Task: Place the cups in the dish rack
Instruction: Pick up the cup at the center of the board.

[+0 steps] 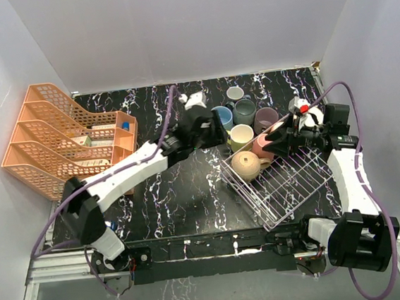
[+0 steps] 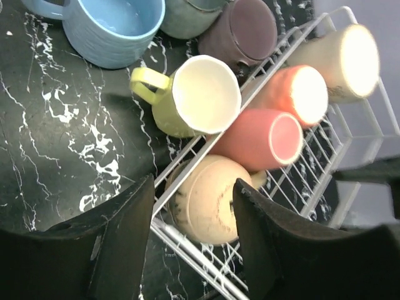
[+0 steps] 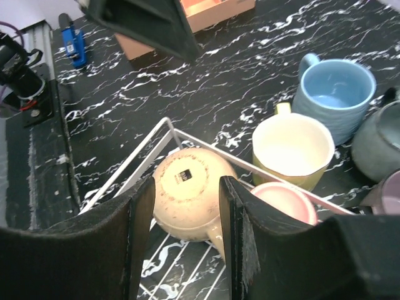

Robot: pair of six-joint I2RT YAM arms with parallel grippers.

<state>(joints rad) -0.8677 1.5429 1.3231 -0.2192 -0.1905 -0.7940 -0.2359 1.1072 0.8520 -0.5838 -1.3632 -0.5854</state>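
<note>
The white wire dish rack (image 1: pixel 295 183) lies at the centre right. An upturned tan cup (image 1: pixel 245 164) rests in its left corner, with a pink cup (image 1: pixel 263 146) on its side next to it. The left wrist view also shows a peach cup (image 2: pixel 294 94) and a cream cup (image 2: pixel 344 59) in the rack. A pale yellow cup (image 1: pixel 240 137) leans on the rack's rim, outside it. Blue (image 1: pixel 221 116), grey-teal (image 1: pixel 244 109), mauve (image 1: pixel 265 119) and small grey (image 1: pixel 235 93) cups stand behind. My left gripper (image 1: pixel 221 135) is open by the yellow cup. My right gripper (image 1: pixel 274 143) is open over the pink cup. Both are empty.
An orange tiered tray organizer (image 1: pixel 65 145) stands at the far left, with small boxes inside it. White walls close in the back and both sides. Bare black marble tabletop (image 1: pixel 182 187) lies between the organizer and the rack.
</note>
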